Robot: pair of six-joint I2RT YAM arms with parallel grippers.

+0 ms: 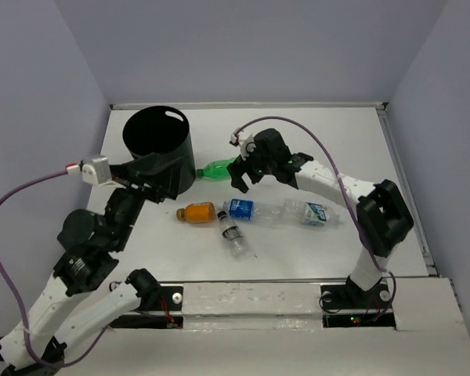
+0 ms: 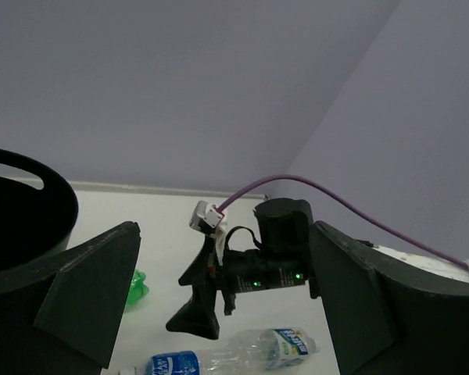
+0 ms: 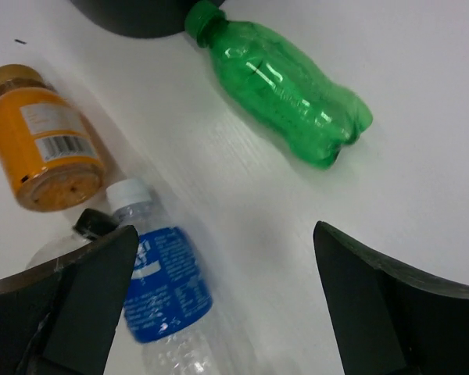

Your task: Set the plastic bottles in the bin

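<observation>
Right wrist view: right gripper [image 3: 223, 234] gapes empty near a glossy, waisted green bottle [image 3: 285, 86] on the white bench [image 3: 422, 62]; left gripper [image 2: 224, 226] also apart.

bin [image 2: 33, 205] cropped left, green bottle [image 2: 137, 286] half-hidden

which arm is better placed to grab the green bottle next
Probably right. The right gripper, open, hovers close to the green bottle, which shows in its wrist view. The left gripper, also open, is over by the bin, farther from it.
</observation>
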